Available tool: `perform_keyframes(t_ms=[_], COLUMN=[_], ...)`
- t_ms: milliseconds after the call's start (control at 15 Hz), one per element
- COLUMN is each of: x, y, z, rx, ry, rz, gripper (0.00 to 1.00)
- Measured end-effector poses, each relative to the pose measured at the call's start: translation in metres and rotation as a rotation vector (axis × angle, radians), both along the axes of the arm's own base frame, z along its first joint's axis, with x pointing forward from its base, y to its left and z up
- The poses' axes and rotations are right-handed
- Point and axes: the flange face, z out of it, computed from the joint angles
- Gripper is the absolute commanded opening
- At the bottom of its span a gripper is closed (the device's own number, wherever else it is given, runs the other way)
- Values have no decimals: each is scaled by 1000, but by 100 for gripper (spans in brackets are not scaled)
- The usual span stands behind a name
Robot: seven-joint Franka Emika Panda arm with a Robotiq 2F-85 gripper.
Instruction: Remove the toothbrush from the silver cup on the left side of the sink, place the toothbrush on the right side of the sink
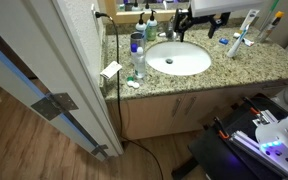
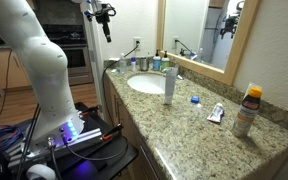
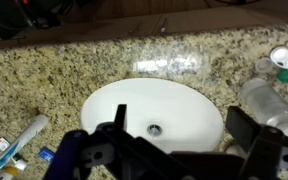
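The white oval sink sits in a speckled granite countertop; it also shows in the other exterior view and the wrist view. The small silver cup stands upright beside the basin, near the wall. In the wrist view a clear bottle is at the right edge, with something white and green beside it that looks like a contact lens case. My gripper is open and empty, high above the basin, apart from the cup.
A clear plastic bottle stands by the cup at the counter's front. A toothpaste tube, a blue cap and a spray can lie on the sink's other side. A mirror backs the counter.
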Motion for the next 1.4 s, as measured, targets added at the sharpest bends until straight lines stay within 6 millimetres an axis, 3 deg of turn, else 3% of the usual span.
perform_keyframes(t_ms=[133, 267, 400, 533, 800, 933, 1067, 1200, 1400], x=[18, 21, 36, 70, 151, 170, 173, 172, 187], y=[4, 4, 2, -7, -30, -26, -19, -19, -4], z=[3, 0, -8, -11, 12, 20, 21, 8, -45], rx=[19, 1, -27, -5, 94, 128, 133, 71, 40], ry=[4, -3, -81, -137, -208, -220, -218, -211, -180], rz=[-31, -39, -143, -253, -477, -521, -528, -557, -671], gripper=[100, 100, 100, 100, 100, 100, 100, 100, 100])
